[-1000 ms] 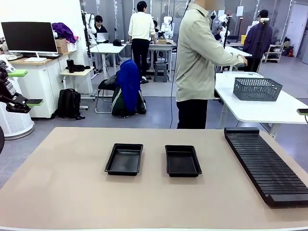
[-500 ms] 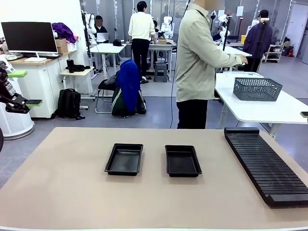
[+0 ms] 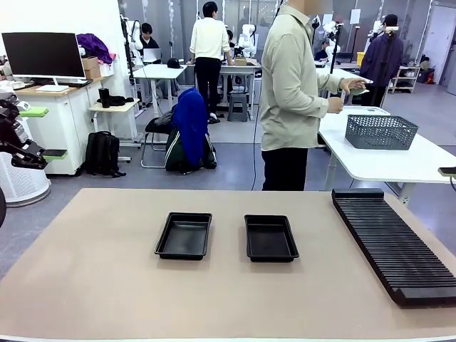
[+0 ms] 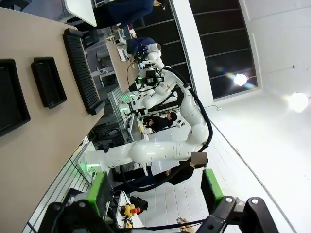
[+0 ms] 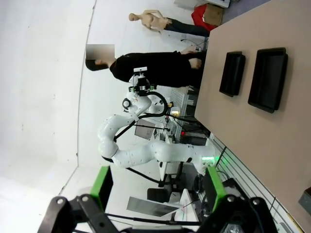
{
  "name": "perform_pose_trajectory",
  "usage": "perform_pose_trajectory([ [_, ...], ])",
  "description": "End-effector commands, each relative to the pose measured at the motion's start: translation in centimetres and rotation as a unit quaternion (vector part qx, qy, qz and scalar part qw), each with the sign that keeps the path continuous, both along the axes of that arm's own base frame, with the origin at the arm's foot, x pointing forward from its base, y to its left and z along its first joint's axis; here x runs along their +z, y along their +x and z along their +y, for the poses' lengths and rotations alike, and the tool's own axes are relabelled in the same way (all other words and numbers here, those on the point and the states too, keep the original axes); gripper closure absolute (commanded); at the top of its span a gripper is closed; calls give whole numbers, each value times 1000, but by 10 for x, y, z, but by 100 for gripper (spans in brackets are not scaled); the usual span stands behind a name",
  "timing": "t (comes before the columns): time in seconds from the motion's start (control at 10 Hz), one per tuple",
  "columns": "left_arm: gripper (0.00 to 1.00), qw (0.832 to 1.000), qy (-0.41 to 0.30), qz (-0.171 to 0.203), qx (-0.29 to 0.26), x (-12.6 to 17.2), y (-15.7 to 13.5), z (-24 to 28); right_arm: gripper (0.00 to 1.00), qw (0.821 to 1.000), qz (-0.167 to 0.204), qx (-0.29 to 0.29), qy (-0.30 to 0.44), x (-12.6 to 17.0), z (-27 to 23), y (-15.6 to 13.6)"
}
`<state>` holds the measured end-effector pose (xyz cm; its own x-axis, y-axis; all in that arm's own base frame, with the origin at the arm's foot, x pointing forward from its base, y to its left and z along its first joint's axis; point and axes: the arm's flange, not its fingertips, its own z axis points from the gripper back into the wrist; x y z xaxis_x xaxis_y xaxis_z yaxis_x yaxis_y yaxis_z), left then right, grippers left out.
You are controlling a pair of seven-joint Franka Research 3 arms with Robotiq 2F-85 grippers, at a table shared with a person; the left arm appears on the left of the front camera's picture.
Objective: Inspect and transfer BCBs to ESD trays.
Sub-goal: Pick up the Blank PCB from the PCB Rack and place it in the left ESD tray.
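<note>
Two empty black ESD trays sit side by side mid-table, the left tray (image 3: 184, 235) and the right tray (image 3: 271, 237); the wrist views show them too (image 4: 48, 81) (image 5: 268, 77). No BCB is in view. My left gripper (image 3: 39, 132) hangs off the table's far left, raised, and is open (image 4: 153, 191) with nothing between its green pads. My right gripper (image 5: 158, 184) is open and empty as well; one of its green pads (image 3: 447, 171) pokes in at the right edge. Both grippers are far from the trays.
A long black ribbed rack (image 3: 395, 242) lies along the table's right side. A person (image 3: 292, 92) stands at the far edge, turned towards a white side table (image 3: 385, 157) with a grey basket (image 3: 380, 132), both hands raised.
The person still has one arm outstretched and now holds the other hand in front of the body. My grippers have barely shifted.
</note>
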<state>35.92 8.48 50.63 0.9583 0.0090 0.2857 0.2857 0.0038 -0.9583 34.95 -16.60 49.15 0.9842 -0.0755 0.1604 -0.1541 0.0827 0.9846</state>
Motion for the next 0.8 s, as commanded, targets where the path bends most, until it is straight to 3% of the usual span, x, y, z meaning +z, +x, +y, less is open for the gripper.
perform_pose_trajectory([
  [0.0, 0, 1000, 7, 21, 22, 0, -7, -5, 0, 1000, 1, -16, -27, 1, 14, -7],
  [0.3, 0, 996, 7, 60, 61, -6, -8, -2, 0, 999, 18, -31, -40, -3, 22, -9],
  [0.7, 0, 993, 19, 84, 79, -14, -10, -1, 0, 998, 28, -43, -41, -3, 28, -10],
])
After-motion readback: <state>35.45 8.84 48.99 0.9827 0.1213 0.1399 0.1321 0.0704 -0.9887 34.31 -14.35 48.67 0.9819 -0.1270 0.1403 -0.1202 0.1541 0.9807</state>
